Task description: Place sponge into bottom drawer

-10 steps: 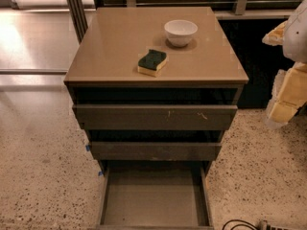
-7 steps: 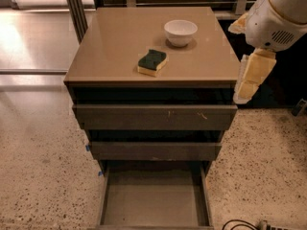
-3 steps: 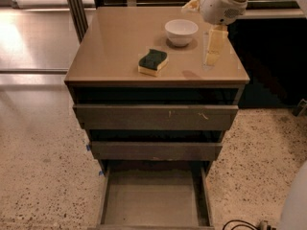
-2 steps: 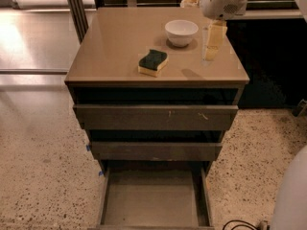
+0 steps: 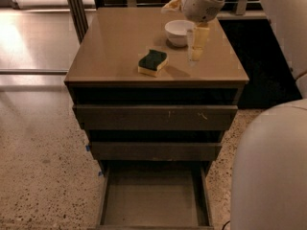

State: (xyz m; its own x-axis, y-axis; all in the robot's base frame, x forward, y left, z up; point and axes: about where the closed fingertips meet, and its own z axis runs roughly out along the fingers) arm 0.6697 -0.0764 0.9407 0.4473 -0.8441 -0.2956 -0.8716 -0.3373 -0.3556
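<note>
— Going from left to right, what has changed?

— The sponge (image 5: 153, 62) has not moved. It lies on the cabinet top (image 5: 108, 42), near the front edge, with the green side up. Below it, the bottom drawer (image 5: 152, 200) stays pulled out and I see only its bare floor. The white bowl (image 5: 177, 31) also stays at the far side.

— So only you moved?

— Yes. My gripper (image 5: 197, 56) came in from the right side of the cabinet. It now hangs over the top, just in front of the bowl and right of the sponge, not touching it. It is released, not clenched.

— What does this mean for the task?

— I think the approach is almost done, but the grasp is not yet made. I must go a little more left and down, without knocking the bowl.
</note>
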